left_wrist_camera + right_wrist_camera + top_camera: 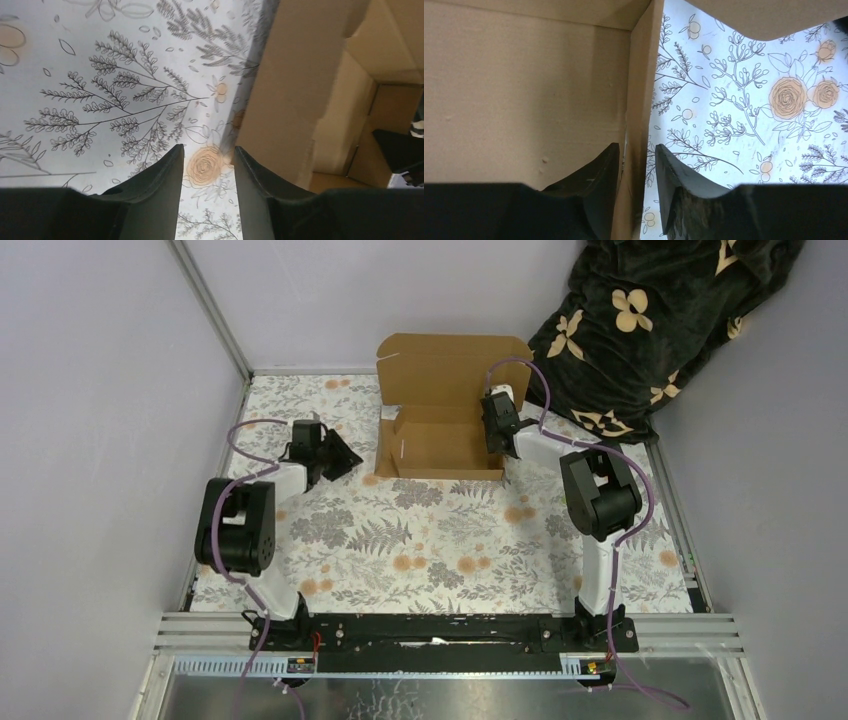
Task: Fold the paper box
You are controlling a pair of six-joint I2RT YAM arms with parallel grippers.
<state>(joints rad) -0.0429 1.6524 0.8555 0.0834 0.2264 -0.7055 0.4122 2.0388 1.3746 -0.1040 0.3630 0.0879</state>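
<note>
1. The paper box [440, 448] sits at 12 o'clock on the floral surface [420, 550], with its walls raised and its lid flap [455, 365] upright at the far side.
2. The left jaws, at 9 o'clock of the box, stand parted and empty above the surface, just beside the box's left wall [285, 95].
3. The right jaws, at the box's 3 o'clock side, stand parted astride its right wall [639, 125]. One finger [591, 185] is inside the box and the other outside, with a sliver of gap on each side.

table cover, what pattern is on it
White table cover with grey fern sprigs and orange roses; clearest in left wrist view.
</note>
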